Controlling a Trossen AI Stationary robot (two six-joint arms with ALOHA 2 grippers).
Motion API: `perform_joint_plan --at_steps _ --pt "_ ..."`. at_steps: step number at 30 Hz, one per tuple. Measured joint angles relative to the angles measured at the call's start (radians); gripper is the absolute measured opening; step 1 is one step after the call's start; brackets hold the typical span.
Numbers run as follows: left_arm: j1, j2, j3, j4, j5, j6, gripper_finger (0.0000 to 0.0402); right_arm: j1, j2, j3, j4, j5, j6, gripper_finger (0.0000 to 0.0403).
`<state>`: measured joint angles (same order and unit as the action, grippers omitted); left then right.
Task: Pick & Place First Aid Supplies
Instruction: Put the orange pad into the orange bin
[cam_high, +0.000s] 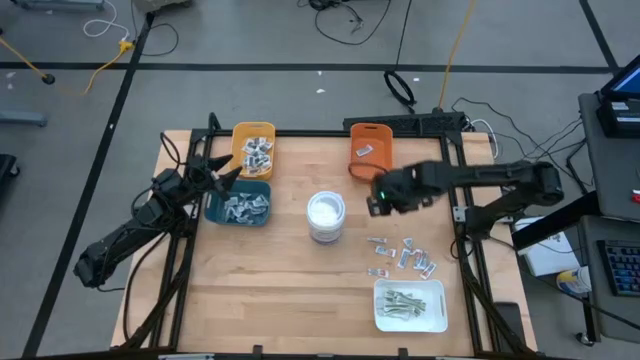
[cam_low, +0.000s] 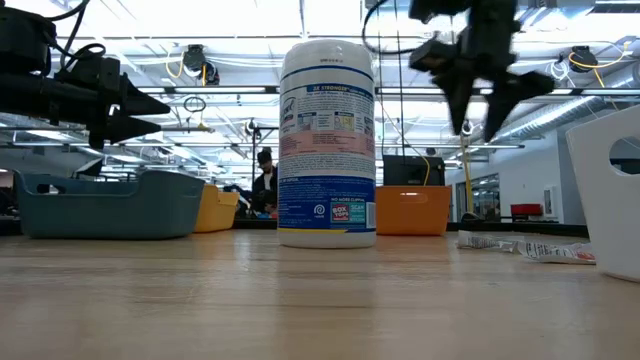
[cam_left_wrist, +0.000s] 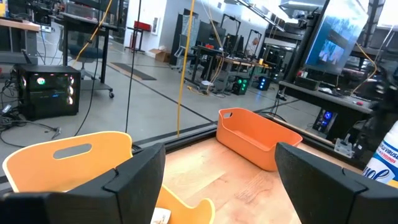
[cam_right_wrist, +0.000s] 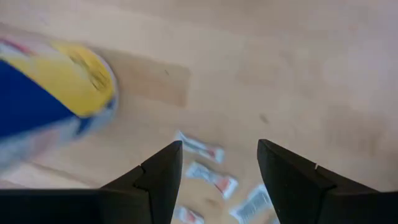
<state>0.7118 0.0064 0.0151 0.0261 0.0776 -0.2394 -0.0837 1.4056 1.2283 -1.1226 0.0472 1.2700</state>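
Wooden table. Wipes canister upright at centre. Left gripper spread wide, empty, over teal bin. Right gripper parted, grasping nothing, hovering right of canister. Loose packets flat at right, nearer than that gripper.

Three bins stand on the worktop — one yellow bin, one orange bin, one teal bin. One white tray and one wipes canister join them. Loose packets number roughly eight (too small to count surely). Two arms — each with two fingers.
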Motion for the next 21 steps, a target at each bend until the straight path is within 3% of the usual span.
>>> perform_joint_plan --at_steps 10,16,21 --pt "0.000 0.000 0.000 0.000 0.000 0.000 0.0306 0.297 -0.095 -0.169 -0.001 0.044 0.346 0.0196" --pt "0.000 0.000 0.000 0.000 0.000 0.000 0.0305 0.330 -0.096 -0.319 0.084 0.054 0.352 0.0196" --pt "0.000 0.000 0.000 0.000 0.000 0.000 0.0306 0.330 -0.096 -0.459 0.262 0.008 0.344 0.0196"
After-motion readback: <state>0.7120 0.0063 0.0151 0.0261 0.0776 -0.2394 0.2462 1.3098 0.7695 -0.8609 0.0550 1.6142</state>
